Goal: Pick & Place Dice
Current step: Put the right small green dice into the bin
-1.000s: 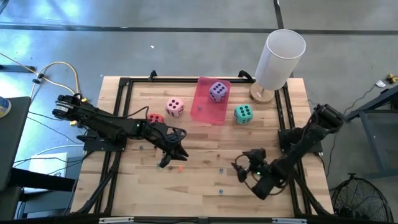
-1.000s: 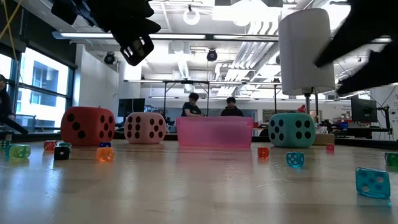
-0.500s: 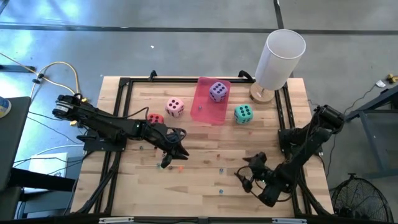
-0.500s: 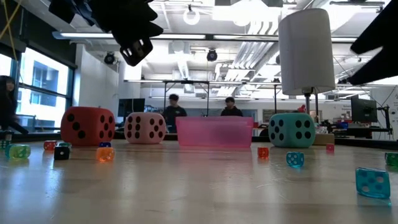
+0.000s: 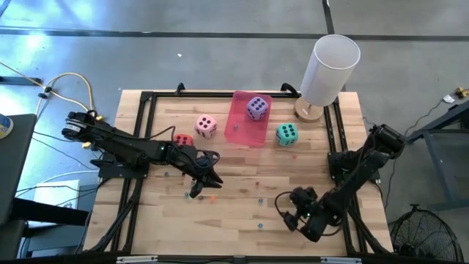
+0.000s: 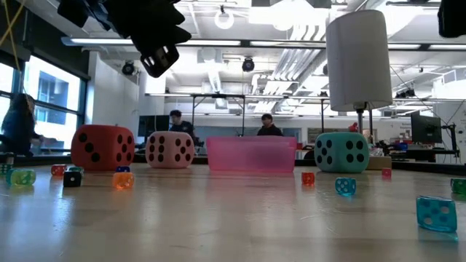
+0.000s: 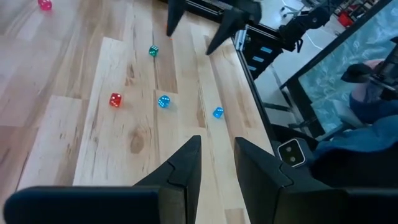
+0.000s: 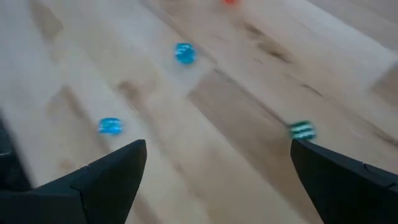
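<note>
While both grippers (left (image 5: pixel 207 178) narrowly parted, right (image 5: pixel 292 214) wide) hang empty, soft dark-pipped dice (image 5: pixel 206 126) sit.

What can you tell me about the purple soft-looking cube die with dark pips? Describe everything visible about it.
The purple soft-looking cube die sits inside the pink translucent rectangular tray, toward its far end, at the back of the wooden table. From above, its top face shows five dark pips. It looks padded, with rounded edges, and rests flat on the tray floor. No gripper touches it; both arms are nearer the table's front. In the low view the tray's wall hides it.
</note>
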Controlling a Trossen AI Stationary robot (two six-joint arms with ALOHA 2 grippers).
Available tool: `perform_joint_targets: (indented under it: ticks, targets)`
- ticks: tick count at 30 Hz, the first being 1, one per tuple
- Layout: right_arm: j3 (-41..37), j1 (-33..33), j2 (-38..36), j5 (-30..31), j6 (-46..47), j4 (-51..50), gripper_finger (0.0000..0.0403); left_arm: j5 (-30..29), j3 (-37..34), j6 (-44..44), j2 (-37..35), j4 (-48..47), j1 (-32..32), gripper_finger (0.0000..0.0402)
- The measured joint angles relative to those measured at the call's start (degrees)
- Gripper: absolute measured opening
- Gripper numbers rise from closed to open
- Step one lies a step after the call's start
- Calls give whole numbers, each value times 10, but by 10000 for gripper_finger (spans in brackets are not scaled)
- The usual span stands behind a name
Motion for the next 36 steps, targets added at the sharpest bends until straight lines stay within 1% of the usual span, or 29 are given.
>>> perform_joint_targets:
  ticks: [4, 7, 9, 15, 19, 23, 30, 36]
  targets:
    - [0, -5, 1, -12, 26, -72, 391, 0, 0, 0, 0, 0, 0, 91]
    - [0, -8, 18, -29, 53, -99, 391, 0, 0, 0, 0, 0, 0, 91]
    - [0, -11, 33, -44, 52, -98, 391, 0, 0, 0, 0, 0, 0, 91]
    - [0, -23, 66, -48, 50, -96, 391, -8, 0, 0, 0, 0, 0, 91]
    - [0, -38, 74, -75, 50, -93, 391, -10, 0, 1, 0, 0, 0, 91]
    - [0, -50, 86, -72, 49, -82, 389, -9, 0, 2, 0, 0, 0, 91]
    - [2, -59, 108, -68, 49, -78, 354, -9, 0, 4, 0, 0, 0, 91]
    - [1, -59, 111, -50, 49, -68, 322, -9, 0, 7, 0, 0, 0, 91]
